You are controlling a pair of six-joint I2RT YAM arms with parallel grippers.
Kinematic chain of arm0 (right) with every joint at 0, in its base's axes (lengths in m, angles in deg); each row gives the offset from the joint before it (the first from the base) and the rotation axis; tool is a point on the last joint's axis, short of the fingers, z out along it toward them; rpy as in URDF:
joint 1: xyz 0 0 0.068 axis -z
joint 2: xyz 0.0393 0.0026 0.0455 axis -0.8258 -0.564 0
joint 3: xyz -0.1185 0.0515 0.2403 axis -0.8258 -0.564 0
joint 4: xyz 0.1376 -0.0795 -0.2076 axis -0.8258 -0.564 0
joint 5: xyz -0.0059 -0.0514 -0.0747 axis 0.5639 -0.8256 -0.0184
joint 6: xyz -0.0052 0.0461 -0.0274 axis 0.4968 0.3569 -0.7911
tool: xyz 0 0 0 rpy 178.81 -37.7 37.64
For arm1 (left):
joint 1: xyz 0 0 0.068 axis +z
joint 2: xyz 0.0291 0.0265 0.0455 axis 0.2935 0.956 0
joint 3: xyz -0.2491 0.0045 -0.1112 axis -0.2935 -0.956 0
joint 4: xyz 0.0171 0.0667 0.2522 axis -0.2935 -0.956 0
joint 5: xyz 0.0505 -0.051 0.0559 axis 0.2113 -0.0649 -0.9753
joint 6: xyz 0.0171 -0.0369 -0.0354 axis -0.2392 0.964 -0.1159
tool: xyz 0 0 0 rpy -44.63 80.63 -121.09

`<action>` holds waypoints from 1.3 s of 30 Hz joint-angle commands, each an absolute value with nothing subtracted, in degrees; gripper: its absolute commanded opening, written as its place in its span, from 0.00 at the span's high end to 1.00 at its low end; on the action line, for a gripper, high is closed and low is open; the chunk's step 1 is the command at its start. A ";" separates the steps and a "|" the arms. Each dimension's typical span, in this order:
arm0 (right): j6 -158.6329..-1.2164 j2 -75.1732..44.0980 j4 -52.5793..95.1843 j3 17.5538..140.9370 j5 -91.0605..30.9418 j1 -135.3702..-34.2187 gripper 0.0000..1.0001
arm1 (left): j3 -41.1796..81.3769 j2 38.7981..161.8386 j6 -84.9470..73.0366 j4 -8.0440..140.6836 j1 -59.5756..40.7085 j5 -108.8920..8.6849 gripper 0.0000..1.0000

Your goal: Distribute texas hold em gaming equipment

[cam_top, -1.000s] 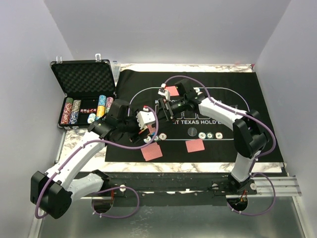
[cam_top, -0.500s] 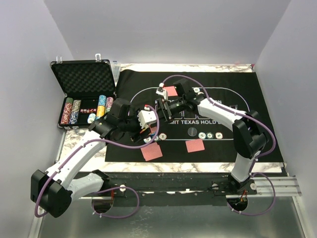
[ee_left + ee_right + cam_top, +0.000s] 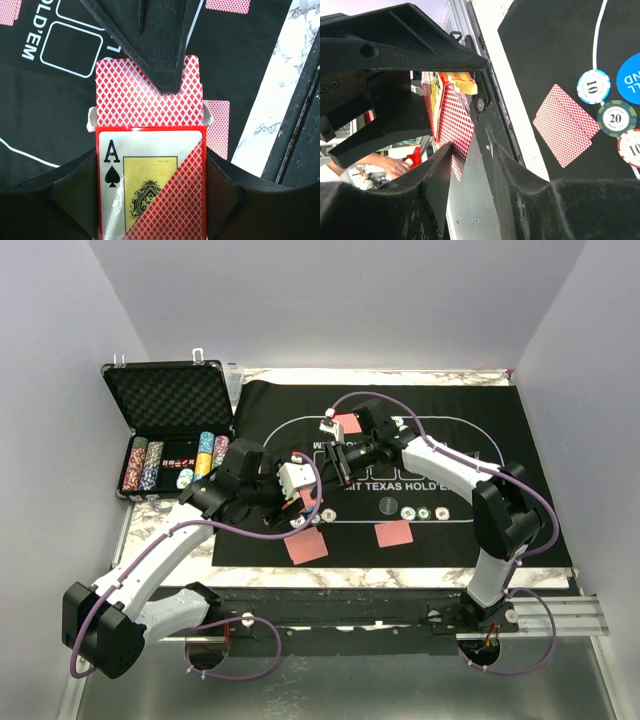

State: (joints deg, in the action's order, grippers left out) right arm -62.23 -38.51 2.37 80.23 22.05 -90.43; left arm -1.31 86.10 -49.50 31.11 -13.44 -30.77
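right gripper [image 3: 470,150] has narrowed around the card [image 3: 459,135] (a gap still shows)

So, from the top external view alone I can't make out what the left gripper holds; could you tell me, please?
Observer: The left gripper clamps an open card box showing an ace of spades on its front.
Operator: Thanks. Is anything sticking out?
Observer: Yes, red-backed cards protrude from its top, a finger of the right gripper lying over them.
Operator: And that gripper's jaws?
Observer: They straddle the cards' edge with a gap beside it; not yet pinched.
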 commanded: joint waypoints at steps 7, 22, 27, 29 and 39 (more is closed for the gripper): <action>-63.71 -34.83 0.51 79.81 23.93 -87.92 0.54 | -1.01 84.17 -49.70 33.68 -13.70 -28.80 1.00; -56.25 -39.57 7.01 82.39 21.99 -91.58 0.36 | 0.53 85.55 -49.08 33.70 -13.78 -28.15 1.00; -58.87 -39.02 3.28 82.27 21.26 -91.74 0.45 | 0.06 85.47 -49.09 33.74 -13.78 -28.66 1.00; -60.61 -39.29 0.56 82.93 20.33 -91.47 0.49 | -0.10 85.32 -49.25 33.73 -13.78 -28.59 1.00; -62.28 -37.61 -1.17 81.24 22.66 -89.15 0.82 | -0.79 85.09 -49.44 33.72 -13.78 -29.46 1.00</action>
